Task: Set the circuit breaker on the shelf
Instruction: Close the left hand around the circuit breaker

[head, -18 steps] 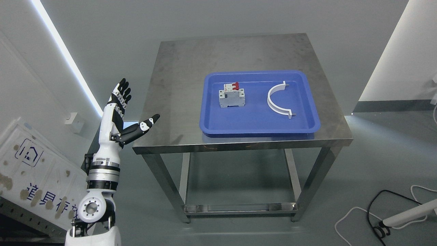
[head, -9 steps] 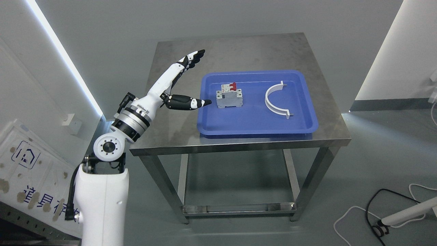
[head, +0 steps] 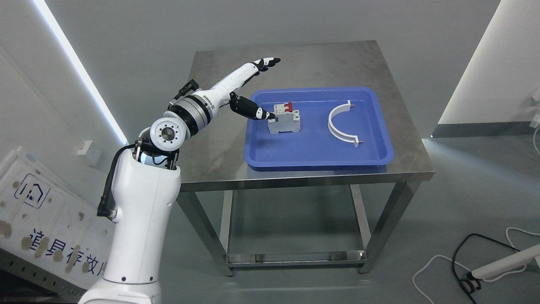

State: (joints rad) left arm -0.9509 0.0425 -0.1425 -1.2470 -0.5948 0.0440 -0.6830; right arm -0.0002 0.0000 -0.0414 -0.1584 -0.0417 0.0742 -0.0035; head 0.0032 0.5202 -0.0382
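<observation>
A grey circuit breaker [head: 285, 119] with red switches stands in the left part of a blue tray [head: 320, 160] on a steel table [head: 211, 147]. My left hand [head: 268, 88] reaches over the table's left side, open, fingers stretched out toward the far side. Its thumb tip [head: 265, 114] is right at the breaker's left edge; the other fingers [head: 265, 63] are well beyond the tray's far rim. The hand holds nothing. My right arm is out of view.
A white curved half-ring part [head: 342, 123] lies in the right part of the tray. A white panel with print [head: 38, 219] leans at the lower left. Cables [head: 472, 261] lie on the floor at the lower right.
My left arm has swung up from beside the table and reached right over it; the thumb has come up to the breaker. The camera view shifted slightly.
</observation>
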